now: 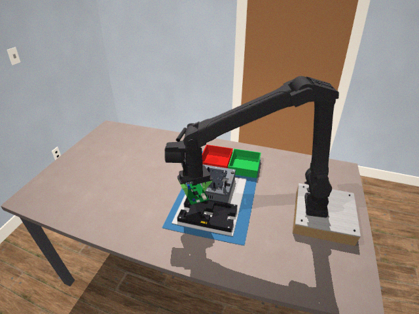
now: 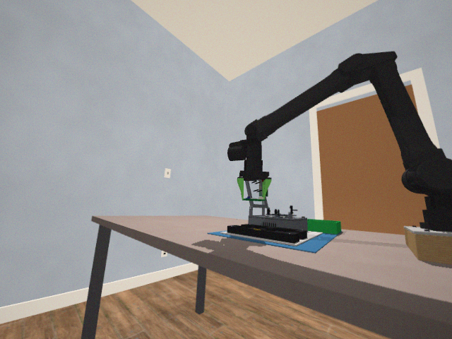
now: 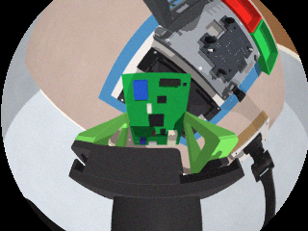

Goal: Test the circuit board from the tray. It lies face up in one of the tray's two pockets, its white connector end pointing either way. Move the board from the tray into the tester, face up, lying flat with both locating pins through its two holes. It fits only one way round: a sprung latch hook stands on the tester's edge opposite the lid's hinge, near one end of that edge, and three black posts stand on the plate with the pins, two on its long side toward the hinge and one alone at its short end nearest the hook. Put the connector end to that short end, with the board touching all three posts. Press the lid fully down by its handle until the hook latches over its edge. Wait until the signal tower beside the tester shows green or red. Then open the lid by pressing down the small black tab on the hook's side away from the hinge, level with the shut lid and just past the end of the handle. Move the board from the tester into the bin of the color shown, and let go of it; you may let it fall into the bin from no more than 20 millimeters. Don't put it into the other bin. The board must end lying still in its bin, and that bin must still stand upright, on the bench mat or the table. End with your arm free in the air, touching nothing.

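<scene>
Circuit board (image 3: 156, 108) is clamped across its width between the green fingers of the gripper (image 3: 157, 144), jaws partly open around it, carried face up in the air above the black tray (image 1: 207, 218). Both tray pockets appear vacated. Beside the tray stands the grey tester (image 1: 220, 186), lid raised; beyond it sit the red bin (image 1: 217, 156) and green bin (image 1: 244, 163). Step in hand, by judgement: transfer from tray to tester. Next move calls for aligning the connector end with the short end nearest the hook, then lowering flat onto the pins. Connector orientation cannot be confirmed.
</scene>
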`<state>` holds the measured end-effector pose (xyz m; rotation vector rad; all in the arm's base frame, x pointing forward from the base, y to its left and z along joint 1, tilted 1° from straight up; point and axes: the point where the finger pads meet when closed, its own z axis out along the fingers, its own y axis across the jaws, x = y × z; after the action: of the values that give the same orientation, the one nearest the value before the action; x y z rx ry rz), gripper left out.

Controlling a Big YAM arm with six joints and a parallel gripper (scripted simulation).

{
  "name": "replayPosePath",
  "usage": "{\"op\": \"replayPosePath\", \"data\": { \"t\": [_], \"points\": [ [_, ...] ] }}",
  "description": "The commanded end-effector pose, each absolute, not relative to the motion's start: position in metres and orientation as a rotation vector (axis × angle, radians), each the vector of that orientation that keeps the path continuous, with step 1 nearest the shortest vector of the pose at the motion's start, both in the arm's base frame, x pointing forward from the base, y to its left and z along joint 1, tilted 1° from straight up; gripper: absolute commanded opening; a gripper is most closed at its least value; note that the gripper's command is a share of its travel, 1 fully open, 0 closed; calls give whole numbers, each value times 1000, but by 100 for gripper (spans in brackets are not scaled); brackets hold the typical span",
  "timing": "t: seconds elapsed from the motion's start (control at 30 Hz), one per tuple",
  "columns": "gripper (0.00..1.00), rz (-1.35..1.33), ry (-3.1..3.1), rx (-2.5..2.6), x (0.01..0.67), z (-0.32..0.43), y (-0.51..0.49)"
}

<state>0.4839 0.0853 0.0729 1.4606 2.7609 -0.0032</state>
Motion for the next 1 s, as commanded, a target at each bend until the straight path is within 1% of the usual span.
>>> {"op": "replayPosePath", "data": {
  "t": [0.0, 0.53, 0.97],
  "points": [
    [72, 11, 2593, 1713, 487, 86, 86],
    [72, 17, 2292, 2101, 487, 85, 86],
    [72, 20, 2171, 2228, 487, 85, 86]
  ]
}}
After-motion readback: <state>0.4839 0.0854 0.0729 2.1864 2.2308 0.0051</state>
